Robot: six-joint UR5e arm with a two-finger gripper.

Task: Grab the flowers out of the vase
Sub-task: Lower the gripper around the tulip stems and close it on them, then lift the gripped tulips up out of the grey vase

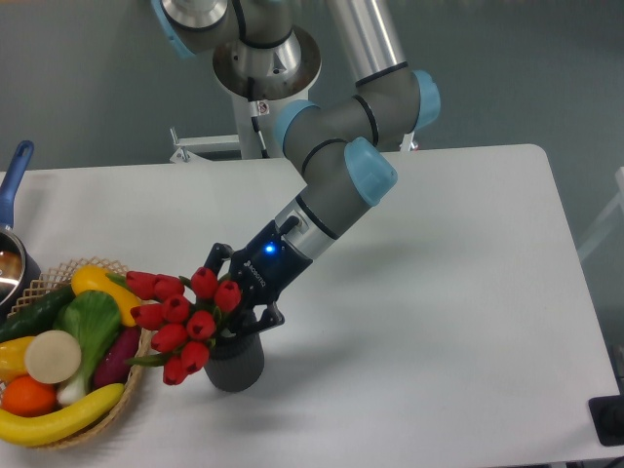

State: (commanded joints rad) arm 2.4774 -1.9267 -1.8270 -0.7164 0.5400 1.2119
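The flowers, a bunch of red tulip buds with green stems, lean out to the left from the small dark grey vase near the table's front. My gripper comes down from the upper right, and its black fingers close around the stems just above the vase mouth. The buds hide the fingertips and the stems. The bottom of the bunch still appears to be at the vase mouth.
A wicker basket of colourful fruit and vegetables stands directly left of the vase, and the buds overhang its rim. A metal pot with a blue handle is at the far left edge. The white table stretches to the right.
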